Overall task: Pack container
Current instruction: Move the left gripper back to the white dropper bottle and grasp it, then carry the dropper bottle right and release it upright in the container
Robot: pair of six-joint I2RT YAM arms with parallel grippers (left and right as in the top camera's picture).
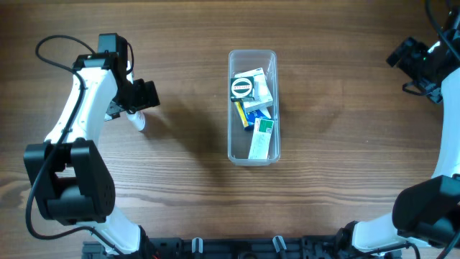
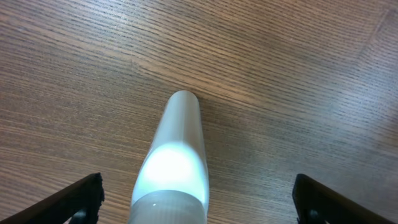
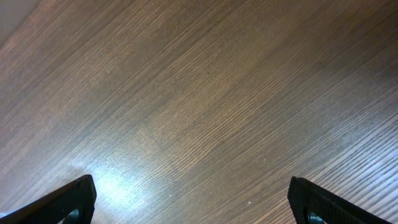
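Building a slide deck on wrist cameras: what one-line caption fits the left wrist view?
Left gripper, jaws wide open, poised over a pale bottle lying on the wooden table.

The overhead view is bright and evenly lit, with only soft, blurred shadows on the worktop [image 1: 180,122] between the left arm [image 1: 86,93] and the container [image 1: 251,52]. In the left wrist view a white tube [image 2: 180,124] burns out to pure glare near the lens and goes soft there. In the right wrist view a pale sheen sits low on the left, and the wood grain is sharp.
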